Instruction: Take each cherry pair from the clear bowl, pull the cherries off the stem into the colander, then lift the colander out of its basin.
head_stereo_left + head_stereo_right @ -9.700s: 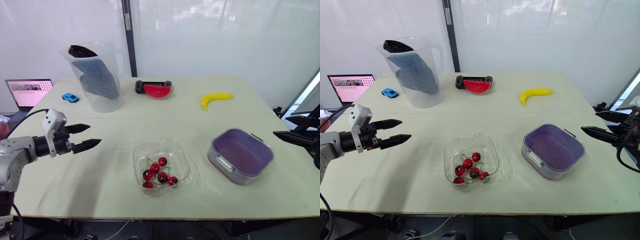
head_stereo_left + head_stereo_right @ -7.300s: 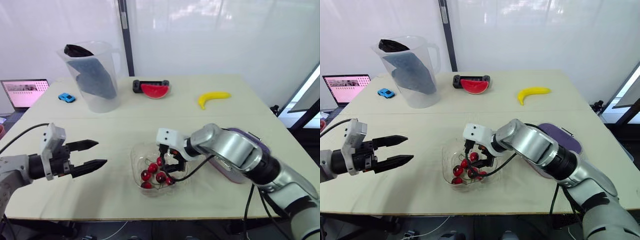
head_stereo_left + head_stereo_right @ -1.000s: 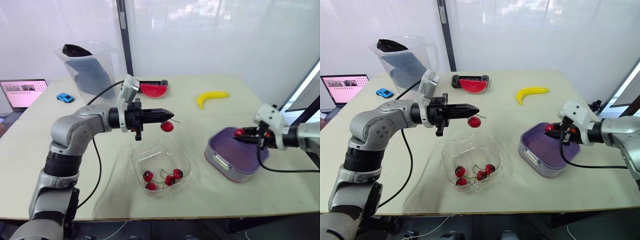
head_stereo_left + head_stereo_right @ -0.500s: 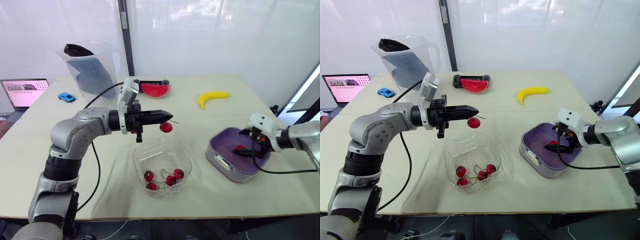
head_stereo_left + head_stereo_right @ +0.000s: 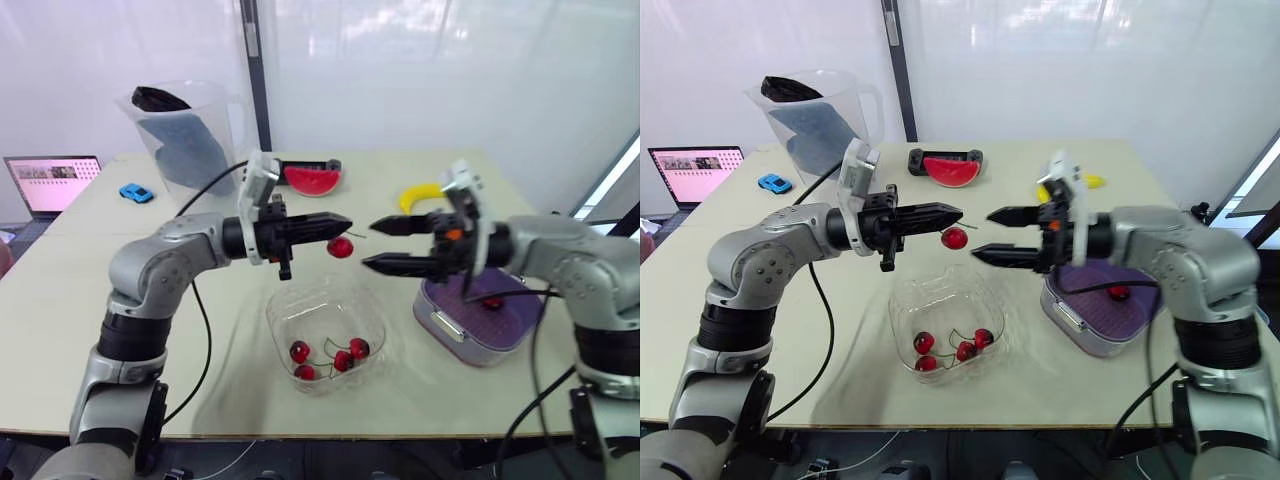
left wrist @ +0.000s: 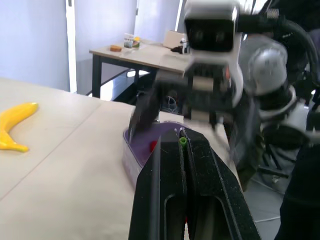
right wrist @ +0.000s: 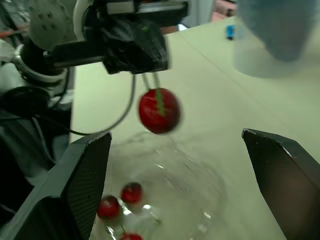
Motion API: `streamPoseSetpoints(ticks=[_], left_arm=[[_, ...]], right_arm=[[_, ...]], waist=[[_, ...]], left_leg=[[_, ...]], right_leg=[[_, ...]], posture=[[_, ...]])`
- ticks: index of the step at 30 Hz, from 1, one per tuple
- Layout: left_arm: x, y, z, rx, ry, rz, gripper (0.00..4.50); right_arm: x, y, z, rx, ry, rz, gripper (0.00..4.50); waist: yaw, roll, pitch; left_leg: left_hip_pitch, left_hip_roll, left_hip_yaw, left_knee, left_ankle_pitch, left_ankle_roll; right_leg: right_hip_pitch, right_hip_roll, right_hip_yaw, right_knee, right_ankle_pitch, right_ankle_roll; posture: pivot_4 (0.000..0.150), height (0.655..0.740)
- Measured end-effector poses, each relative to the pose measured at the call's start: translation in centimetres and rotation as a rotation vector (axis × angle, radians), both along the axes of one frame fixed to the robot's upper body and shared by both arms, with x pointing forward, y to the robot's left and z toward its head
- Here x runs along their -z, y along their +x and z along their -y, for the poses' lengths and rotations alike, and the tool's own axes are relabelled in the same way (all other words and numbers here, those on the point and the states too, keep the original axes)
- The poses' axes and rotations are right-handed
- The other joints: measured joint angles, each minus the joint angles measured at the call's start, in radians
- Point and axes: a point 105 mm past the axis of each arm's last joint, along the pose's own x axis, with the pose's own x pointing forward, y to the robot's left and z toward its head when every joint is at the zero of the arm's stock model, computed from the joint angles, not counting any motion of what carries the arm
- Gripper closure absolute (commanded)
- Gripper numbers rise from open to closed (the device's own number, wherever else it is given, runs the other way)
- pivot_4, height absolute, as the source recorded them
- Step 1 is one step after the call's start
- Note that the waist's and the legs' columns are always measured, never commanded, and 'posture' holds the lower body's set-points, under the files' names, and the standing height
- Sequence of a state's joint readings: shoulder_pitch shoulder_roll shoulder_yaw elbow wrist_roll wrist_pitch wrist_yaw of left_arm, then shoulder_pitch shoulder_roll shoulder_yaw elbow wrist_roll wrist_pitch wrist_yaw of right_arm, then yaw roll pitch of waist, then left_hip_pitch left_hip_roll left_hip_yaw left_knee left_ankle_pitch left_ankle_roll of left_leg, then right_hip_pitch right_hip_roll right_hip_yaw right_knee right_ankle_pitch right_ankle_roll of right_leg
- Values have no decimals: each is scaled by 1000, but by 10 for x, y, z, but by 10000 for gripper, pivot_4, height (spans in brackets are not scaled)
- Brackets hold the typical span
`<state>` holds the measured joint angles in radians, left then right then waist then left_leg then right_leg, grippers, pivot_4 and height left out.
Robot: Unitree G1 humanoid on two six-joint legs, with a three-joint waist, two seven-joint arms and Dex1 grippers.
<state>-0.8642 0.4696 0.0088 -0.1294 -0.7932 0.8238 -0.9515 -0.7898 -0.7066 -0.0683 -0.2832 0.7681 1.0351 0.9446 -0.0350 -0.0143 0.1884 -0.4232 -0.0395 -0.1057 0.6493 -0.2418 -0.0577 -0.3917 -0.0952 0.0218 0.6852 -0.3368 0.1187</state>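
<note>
Lowest in the head view, at the centre of the pale table (image 5: 200, 370), sits the clear bowl (image 5: 325, 330) with four cherries (image 5: 345, 352) and their green stems lying in it. To its right, toward the lower right of the frame, stands the purple colander (image 5: 480, 320), with a single cherry (image 5: 492, 303) resting on its perforated floor. Above the bowl the two arms meet nose to nose. The left gripper (image 5: 345, 222) reaches in from the left with its fingers pressed together on a thin green stem (image 7: 159, 95), and one red cherry (image 5: 341, 247) hangs from it, clear of the bowl and just under the fingertips. The right gripper (image 5: 368, 246) points back at it from the right, its two fingers spread wide and holding nothing — the hanging cherry lies just beyond their tips. Further up the frame, a yellow banana (image 5: 415, 195) shows behind the right arm, and a watermelon slice (image 5: 312, 179) lies at centre. At upper left stand a clear pitcher (image 5: 190, 150) with dark cloth inside, a small blue toy car (image 5: 134, 193) and, at the left edge, an open laptop (image 5: 50, 183).
</note>
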Motion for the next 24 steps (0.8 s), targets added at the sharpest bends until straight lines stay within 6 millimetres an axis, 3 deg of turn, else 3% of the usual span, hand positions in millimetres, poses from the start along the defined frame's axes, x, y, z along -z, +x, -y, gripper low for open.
streamPoseSetpoints(ticks=[8,13,23,24], left_arm=[[-2,-1,5,14,-8,5,45000],[-3,-1,5,8,-9,6,45000],[-3,-2,6,10,-7,14,45000],[-3,-2,6,10,-7,14,45000]], right_arm=[[10,6,-22,6,7,11,358],[9,5,-26,-7,25,5,23555],[8,4,-27,-11,38,1,23555],[8,5,-27,-10,39,2,26312]], waist=[[-7,0,0],[-9,0,0],[-9,0,0],[-9,0,0]], left_leg=[[0,-1,-1,0,0,0],[0,0,-2,0,0,0],[0,-1,-2,0,0,0],[0,-1,-2,0,0,0]], right_leg=[[0,0,-1,0,0,0],[0,0,-2,1,0,0],[0,0,-2,1,0,0],[0,0,-2,1,0,0]], posture=[[1500,7400],[1500,7400],[1500,7400],[1500,7400]])
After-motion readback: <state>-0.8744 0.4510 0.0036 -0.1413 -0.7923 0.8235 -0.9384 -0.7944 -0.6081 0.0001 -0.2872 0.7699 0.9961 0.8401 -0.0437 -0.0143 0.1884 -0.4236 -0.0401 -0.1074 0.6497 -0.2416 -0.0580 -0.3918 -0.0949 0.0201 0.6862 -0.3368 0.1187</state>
